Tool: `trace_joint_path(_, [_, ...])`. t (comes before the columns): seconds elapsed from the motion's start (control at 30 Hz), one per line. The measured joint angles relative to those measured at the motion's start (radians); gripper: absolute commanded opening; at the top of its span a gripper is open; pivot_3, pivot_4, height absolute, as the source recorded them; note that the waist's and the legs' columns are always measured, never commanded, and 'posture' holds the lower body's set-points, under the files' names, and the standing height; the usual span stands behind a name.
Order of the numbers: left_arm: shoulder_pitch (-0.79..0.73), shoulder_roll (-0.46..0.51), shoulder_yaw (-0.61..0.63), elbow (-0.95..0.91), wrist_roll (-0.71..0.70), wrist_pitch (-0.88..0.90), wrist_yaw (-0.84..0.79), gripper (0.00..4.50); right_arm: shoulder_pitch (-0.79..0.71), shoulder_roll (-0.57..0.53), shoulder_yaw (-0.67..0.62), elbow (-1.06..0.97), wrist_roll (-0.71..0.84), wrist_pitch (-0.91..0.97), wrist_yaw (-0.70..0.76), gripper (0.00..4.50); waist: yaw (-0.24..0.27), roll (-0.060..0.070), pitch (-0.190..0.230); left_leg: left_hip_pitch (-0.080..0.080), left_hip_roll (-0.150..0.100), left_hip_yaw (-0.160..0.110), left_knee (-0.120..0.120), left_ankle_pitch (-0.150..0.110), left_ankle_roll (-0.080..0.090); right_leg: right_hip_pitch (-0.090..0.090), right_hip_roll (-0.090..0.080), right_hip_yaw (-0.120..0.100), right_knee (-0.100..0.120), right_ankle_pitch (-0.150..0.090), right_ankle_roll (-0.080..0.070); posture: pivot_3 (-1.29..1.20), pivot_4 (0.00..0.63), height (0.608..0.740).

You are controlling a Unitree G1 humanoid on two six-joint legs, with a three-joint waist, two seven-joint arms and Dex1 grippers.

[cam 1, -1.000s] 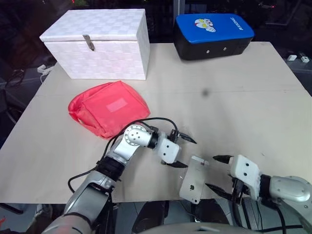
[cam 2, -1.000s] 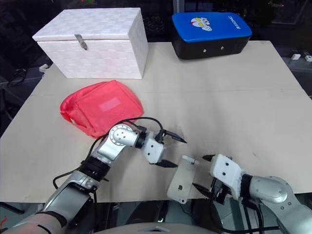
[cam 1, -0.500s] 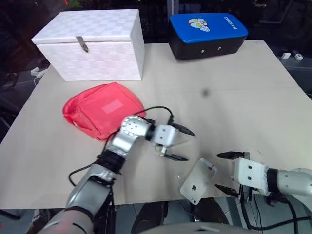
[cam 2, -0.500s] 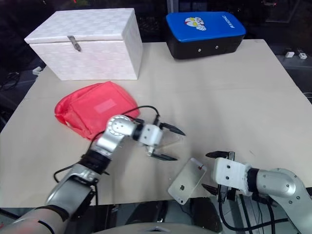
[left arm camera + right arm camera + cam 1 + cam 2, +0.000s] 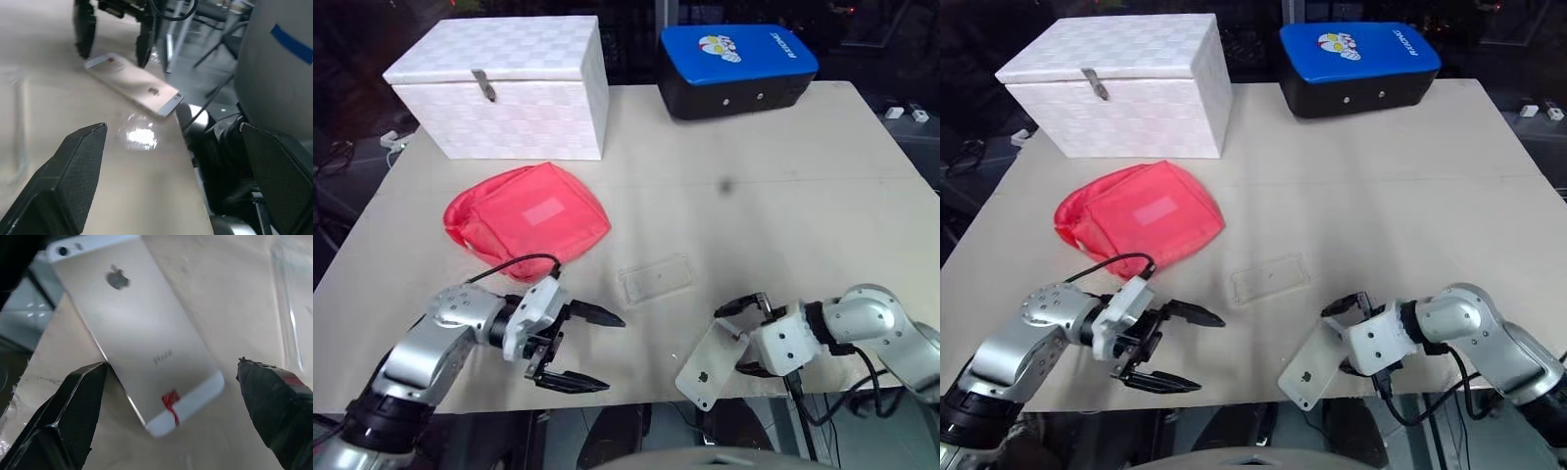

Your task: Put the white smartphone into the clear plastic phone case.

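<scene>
From the head camera's left eye, you see the white smartphone [image 5: 709,364] lying back-up at the near edge of the table [image 5: 822,196], one end hanging over that edge. Its long axis runs diagonally, from near-left to far-right. Your right gripper [image 5: 748,339] sits at the phone's far-right end with its jaws spread wide, one finger on either side of that end, closed on nothing. The clear plastic phone case [image 5: 654,278] lies flat on the table to the far left of the phone, apart from it, between the two arms. Your left gripper [image 5: 583,351] hovers near the table's near edge, left of the case, jaws wide and empty, pointing right.

The right eye gives you the same layout: phone [image 5: 1312,366] under the right gripper [image 5: 1355,336], case [image 5: 1269,277] a short way off toward the red pouch [image 5: 1139,217].

In the left wrist view, the phone [image 5: 132,84] lies ahead across the table with the right gripper's fingers [image 5: 84,28] standing over its farther end, so your left arm is well off from it.

In the right wrist view, the phone's back [image 5: 142,338] fills the space between that gripper's fingers [image 5: 73,411], camera end away from you, and an edge of the case [image 5: 286,313] shows beside it.

Your right arm is plainly the nearer one. I judge the coming move turns on closing across the phone's short width, then carrying it far-left to the case.
</scene>
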Motion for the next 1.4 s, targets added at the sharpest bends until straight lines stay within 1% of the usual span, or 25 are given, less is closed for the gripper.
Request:
trace_joint_path(0.17, [0.029,-0.005,0.032,0.001,0.005,-0.002,0.033,4.46,-0.093,0.034,0.056,0.072,-0.005,-0.078,0.089,4.5,-0.001,0.0,0.0,0.0,0.0,0.0,0.0,0.0,0.0,0.0,0.0,0.0,0.0,0.0,0.0,0.0,0.15,0.74])
trace_joint_path(0.3, [0.03,-0.011,0.033,-0.074,0.003,0.034,0.083,4.46,-0.196,0.098,0.114,0.158,-0.005,-0.108,0.17,4.5,-0.007,-0.001,0.0,0.0,0.0,0.0,0.0,0.0,0.0,0.0,0.0,0.001,0.0,0.0,0.0,0.0,0.15,0.74])
trace_joint_path(0.4, [0.035,-0.012,0.035,-0.125,-0.005,0.053,0.111,4.46,-0.247,0.142,0.141,0.228,0.016,-0.108,0.23,4.5,-0.012,-0.002,-0.001,0.002,0.001,0.0,-0.001,0.0,0.0,0.0,0.001,0.001,0.0,0.0,0.0,0.0,0.15,0.74])
trace_joint_path(0.5, [0.066,-0.012,0.051,-0.145,-0.018,0.056,0.112,4.46,-0.281,0.167,0.163,0.283,0.041,-0.102,0.262,4.5,-0.015,-0.002,-0.001,0.002,0.002,0.0,-0.001,0.0,-0.001,0.0,0.002,0.001,0.001,0.001,-0.001,0.0,0.15,0.74])
trace_joint_path(0.7, [0.158,-0.017,0.143,-0.144,-0.021,0.01,0.12,4.46,-0.314,0.194,0.189,0.382,0.072,-0.124,0.273,4.5,-0.017,-0.004,-0.003,0.005,0.005,0.001,-0.002,0.0,0.0,0.001,0.004,0.002,0.0,0.002,-0.004,0.0,0.15,0.74])
trace_joint_path(0.73, [0.18,-0.03,0.157,-0.141,-0.01,-0.012,0.131,4.5,-0.313,0.198,0.189,0.401,0.078,-0.134,0.273,3.98,-0.017,-0.005,-0.004,0.007,0.006,0.002,-0.003,-0.001,0.0,0.002,0.005,0.002,0.0,0.003,-0.005,0.0,0.15,0.74])
trace_joint_path(0.77, [0.188,-0.032,0.158,-0.14,-0.007,-0.018,0.134,4.5,-0.312,0.197,0.191,0.405,0.08,-0.137,0.273,3.74,-0.017,-0.006,-0.004,0.008,0.006,0.002,-0.003,-0.001,0.0,0.004,0.005,0.002,-0.001,0.003,-0.005,0.0,0.15,0.74])
trace_joint_path(0.83, [0.213,-0.052,0.159,-0.132,0.013,-0.047,0.145,4.5,-0.301,0.193,0.194,0.416,0.085,-0.142,0.271,2.97,-0.017,-0.006,-0.004,0.021,0.007,0.003,-0.009,-0.003,0.003,0.015,0.006,0.003,-0.004,0.003,-0.006,0.0,0.15,0.74])
trace_joint_path(0.87, [0.224,-0.058,0.159,-0.126,0.022,-0.061,0.147,4.5,-0.297,0.192,0.191,0.418,0.089,-0.146,0.271,2.72,-0.017,-0.007,-0.005,0.024,0.008,0.005,-0.012,-0.003,0.003,0.016,0.005,0.004,-0.005,0.003,-0.006,0.0,0.15,0.74])
trace_joint_path(0.9, [0.228,-0.066,0.158,-0.114,0.031,-0.078,0.148,4.5,-0.29,0.186,0.187,0.415,0.091,-0.153,0.269,2.59,-0.014,-0.007,-0.005,0.025,0.008,0.005,-0.013,-0.002,0.003,0.016,0.006,0.005,-0.006,0.003,-0.006,0.0,0.15,0.74])
trace_joint_path(1.0, [0.225,-0.077,0.158,-0.068,0.047,-0.112,0.146,4.5,-0.266,0.165,0.173,0.4,0.109,-0.159,0.268,1.54,-0.01,-0.007,-0.005,0.029,0.013,0.009,-0.014,-0.002,0.003,0.019,0.007,0.006,-0.006,0.003,-0.006,0.0,0.15,0.74])
trace_joint_path(1.03, [0.22,-0.082,0.157,-0.056,0.05,-0.12,0.144,4.5,-0.258,0.159,0.168,0.393,0.117,-0.159,0.268,1.35,-0.01,-0.007,-0.005,0.03,0.014,0.01,-0.015,-0.002,0.003,0.019,0.007,0.006,-0.006,0.003,-0.006,0.0,0.15,0.74])
trace_joint_path(1.07, [0.213,-0.085,0.155,-0.044,0.055,-0.129,0.142,4.5,-0.247,0.155,0.161,0.391,0.126,-0.158,0.267,1.02,-0.01,-0.007,-0.005,0.032,0.015,0.011,-0.015,-0.002,0.003,0.021,0.007,0.006,-0.006,0.003,-0.006,0.0,0.15,0.74])
trace_joint_path(1.1, [0.195,-0.091,0.149,-0.027,0.062,-0.139,0.139,4.5,-0.23,0.147,0.147,0.381,0.139,-0.149,0.263,0.81,-0.009,-0.007,-0.005,0.035,0.016,0.013,-0.016,-0.002,0.003,0.023,0.007,0.006,-0.007,0.003,-0.006,0.0,0.15,0.74])
trace_joint_path(1.2, [0.169,-0.101,0.145,0.001,0.065,-0.162,0.134,4.5,-0.197,0.137,0.114,0.349,0.174,-0.075,0.245,0.39,-0.008,-0.007,-0.005,0.036,0.017,0.014,-0.016,-0.002,0.003,0.024,0.007,0.006,-0.007,0.003,-0.007,0.0,0.15,0.74])
trace_joint_path(1.33, [0.146,-0.12,0.128,0.044,0.074,-0.19,0.129,4.5,-0.162,0.142,0.059,0.296,0.2,0.047,0.172,0.25,-0.006,-0.006,-0.005,0.036,0.017,0.014,-0.016,-0.002,0.003,0.024,0.007,0.006,-0.008,0.004,-0.008,0.0,0.15,0.74])
trace_joint_path(1.4, [0.143,-0.126,0.121,0.062,0.082,-0.204,0.129,4.5,-0.141,0.147,0.005,0.26,0.21,0.094,0.107,0.04,-0.003,-0.006,-0.005,0.035,0.017,0.015,-0.016,-0.002,0.003,0.023,0.007,0.006,-0.009,0.004,-0.008,0.0,0.15,0.74])
